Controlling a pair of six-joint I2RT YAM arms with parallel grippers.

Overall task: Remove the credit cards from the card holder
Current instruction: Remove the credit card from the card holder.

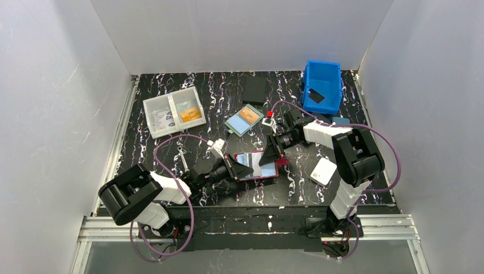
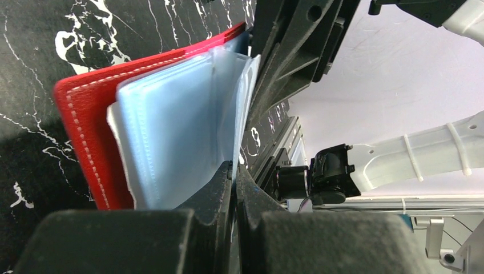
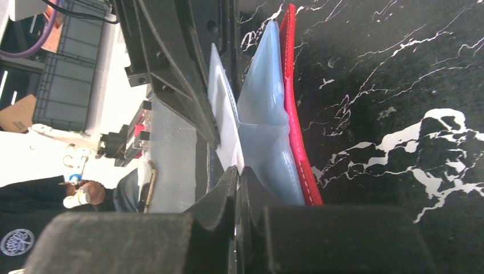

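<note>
In the view from above, the card holder [image 1: 259, 171] is held open above the black marbled table [image 1: 228, 97], at the near side and about in the middle between the two arms, with its red cover down and its light-blue inside up. The left gripper [image 1: 246, 169] reaches it from the left and the right gripper [image 1: 267, 158] from the far right, and both tips are on it. A clear compartment box [image 1: 173, 111] stands at the far left, a teal-framed case [image 1: 244, 120] lies beyond the holder, a blue bin [image 1: 322, 64] is at the far right, and a white box [image 1: 323, 171] lies to the right of the holder. In the left wrist view, the red cover hangs above the table and the light-blue leaves [image 2: 177, 125] rise from it. The left jaws are closed together and pinch the near edge of one leaf. In the right wrist view, the leaves stand fanned apart above the red cover. The right jaws are almost together and nip the edge of a paler leaf. I cannot tell which leaves are the credit cards and which are only sleeves.
</note>
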